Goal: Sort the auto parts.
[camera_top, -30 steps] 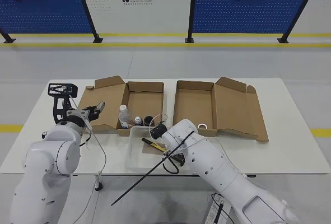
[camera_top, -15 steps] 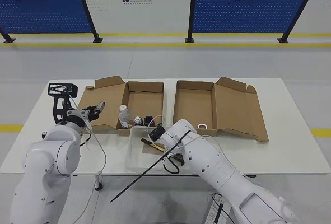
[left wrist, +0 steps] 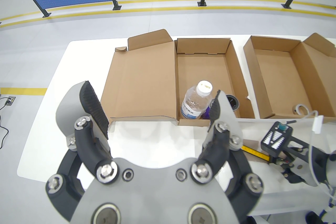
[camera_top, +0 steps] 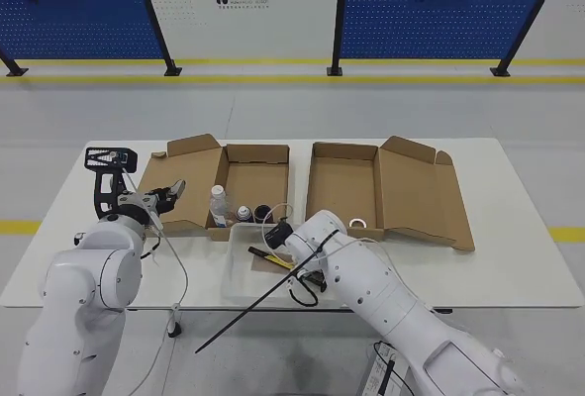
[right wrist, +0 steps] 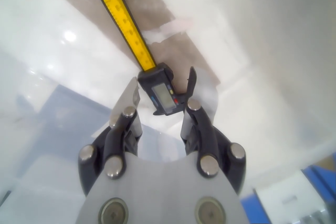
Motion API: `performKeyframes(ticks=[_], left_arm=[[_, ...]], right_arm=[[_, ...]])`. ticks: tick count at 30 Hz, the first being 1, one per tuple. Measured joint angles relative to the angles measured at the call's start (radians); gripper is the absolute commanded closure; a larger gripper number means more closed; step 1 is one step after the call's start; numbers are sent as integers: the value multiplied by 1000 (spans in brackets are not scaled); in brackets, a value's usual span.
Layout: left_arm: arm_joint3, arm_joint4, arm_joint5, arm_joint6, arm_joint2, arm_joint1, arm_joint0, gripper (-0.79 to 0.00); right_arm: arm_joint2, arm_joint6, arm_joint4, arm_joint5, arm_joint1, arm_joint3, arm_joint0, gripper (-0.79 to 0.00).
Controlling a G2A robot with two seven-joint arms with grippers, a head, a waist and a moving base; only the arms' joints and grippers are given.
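Note:
A digital caliper (right wrist: 162, 93) with a yellow scale (right wrist: 118, 9) lies in the clear plastic bin (camera_top: 235, 282) at the table's front. My right gripper (right wrist: 164, 80) is over the bin, its fingers part open above the caliper's black head. My left gripper (left wrist: 152, 89) hangs open and holds nothing, above the table's left part, short of the left cardboard box (left wrist: 202, 67). That box holds a water bottle (left wrist: 195, 101) and a dark round part (left wrist: 233, 102). The right cardboard box (camera_top: 341, 188) holds a white ring (camera_top: 357, 223).
Both boxes have their lids folded out flat, taking up much of the table's middle. A black camera mount sits on my left gripper. A long thin black rod (camera_top: 262, 302) slants from the right arm past the table's front edge.
The right arm has shifted slightly toward the left and lower over the bin, then held still. The left arm has not moved.

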Motion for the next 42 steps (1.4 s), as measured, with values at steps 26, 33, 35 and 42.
performKeyframes(ticks=[26, 33, 35, 42], left_arm=[[0, 0, 0, 0, 0, 0, 0, -785], [0, 0, 0, 0, 0, 0, 0, -785], [0, 0, 0, 0, 0, 0, 0, -785], [0, 0, 0, 0, 0, 0, 0, -785]], right_arm=[[12, 21, -1, 19, -4, 0, -21, -46], [21, 20, -6, 21, -3, -17, -25, 0], [23, 20, -7, 21, -2, -22, -27, 0], [22, 18, -6, 22, -5, -28, -34, 0]])
